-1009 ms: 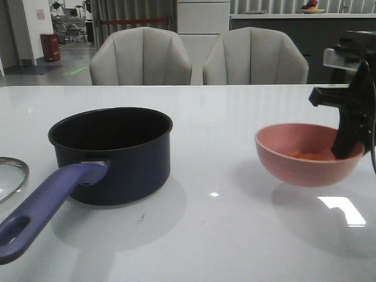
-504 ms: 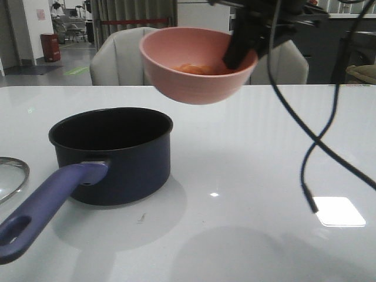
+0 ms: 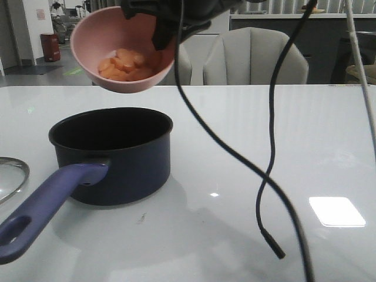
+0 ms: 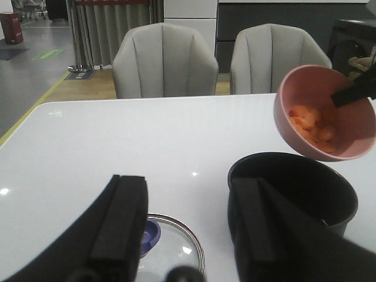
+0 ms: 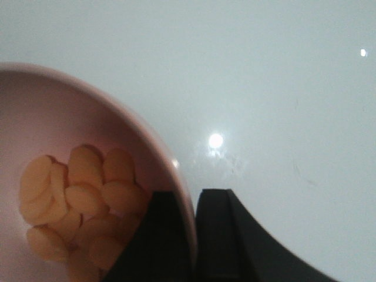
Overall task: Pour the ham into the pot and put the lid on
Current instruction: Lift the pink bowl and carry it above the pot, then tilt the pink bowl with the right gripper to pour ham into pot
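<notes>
My right gripper (image 3: 161, 32) is shut on the rim of the pink bowl (image 3: 103, 79) and holds it tilted in the air above the far right rim of the pot (image 3: 111, 154). Several orange-pink ham pieces (image 3: 123, 64) lie inside the bowl; they show close up in the right wrist view (image 5: 76, 205). The dark navy pot stands on the table with its purple-blue handle (image 3: 44, 208) pointing to the front left. The glass lid (image 3: 10, 176) lies at the left edge; its blue knob (image 4: 150, 236) shows in the left wrist view. My left gripper (image 4: 191, 229) is open above the lid.
White table (image 3: 264, 147) with glare patches. Black cables (image 3: 264, 176) hang from my right arm down over the table's right half. Two grey chairs (image 3: 255, 56) stand behind the table.
My right gripper has carried the pink bowl up from the table at the right, leftward across it, to above the pot, and tilted it so the ham shows.
</notes>
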Action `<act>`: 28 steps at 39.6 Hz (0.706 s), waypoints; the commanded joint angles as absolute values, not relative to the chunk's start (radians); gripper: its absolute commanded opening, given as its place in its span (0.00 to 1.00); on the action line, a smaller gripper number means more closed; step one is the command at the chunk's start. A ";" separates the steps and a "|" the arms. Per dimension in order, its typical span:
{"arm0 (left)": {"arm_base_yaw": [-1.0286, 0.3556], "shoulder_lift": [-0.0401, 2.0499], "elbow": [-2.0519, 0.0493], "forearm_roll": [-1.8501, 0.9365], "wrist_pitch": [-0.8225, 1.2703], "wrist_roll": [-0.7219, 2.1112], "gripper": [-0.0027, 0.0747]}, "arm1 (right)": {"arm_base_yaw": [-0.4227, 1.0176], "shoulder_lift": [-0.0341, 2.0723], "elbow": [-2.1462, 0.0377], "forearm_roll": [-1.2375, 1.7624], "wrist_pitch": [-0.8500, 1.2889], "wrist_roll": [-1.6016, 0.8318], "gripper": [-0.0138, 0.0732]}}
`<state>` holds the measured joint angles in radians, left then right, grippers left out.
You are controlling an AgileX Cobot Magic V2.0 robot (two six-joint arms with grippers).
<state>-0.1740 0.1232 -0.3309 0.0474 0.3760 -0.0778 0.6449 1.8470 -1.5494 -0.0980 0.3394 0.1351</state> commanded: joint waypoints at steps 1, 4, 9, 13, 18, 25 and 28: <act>-0.183 0.136 -0.356 0.046 0.300 -0.080 0.51 | 0.653 1.797 -1.542 -0.173 0.095 0.145 0.31; -0.183 0.136 -0.356 0.046 0.300 -0.080 0.51 | 0.653 1.797 -1.493 -0.220 -0.070 0.144 0.31; -0.183 0.136 -0.356 0.046 0.302 -0.080 0.51 | 0.653 1.797 -1.399 -0.233 -0.306 0.111 0.31; -0.183 0.136 -0.356 0.046 0.302 -0.080 0.51 | 0.653 1.810 -1.351 -0.214 -0.461 0.042 0.31; -0.183 0.136 -0.356 0.046 0.302 -0.080 0.51 | 0.653 1.841 -1.325 -0.142 -0.591 -0.141 0.31; -0.183 0.136 -0.356 0.046 0.303 -0.080 0.51 | 0.653 1.880 -1.270 -0.018 -0.870 -0.345 0.31; -0.183 0.136 -0.356 0.046 0.307 -0.080 0.51 | 0.653 1.893 -1.242 0.008 -1.000 -0.370 0.31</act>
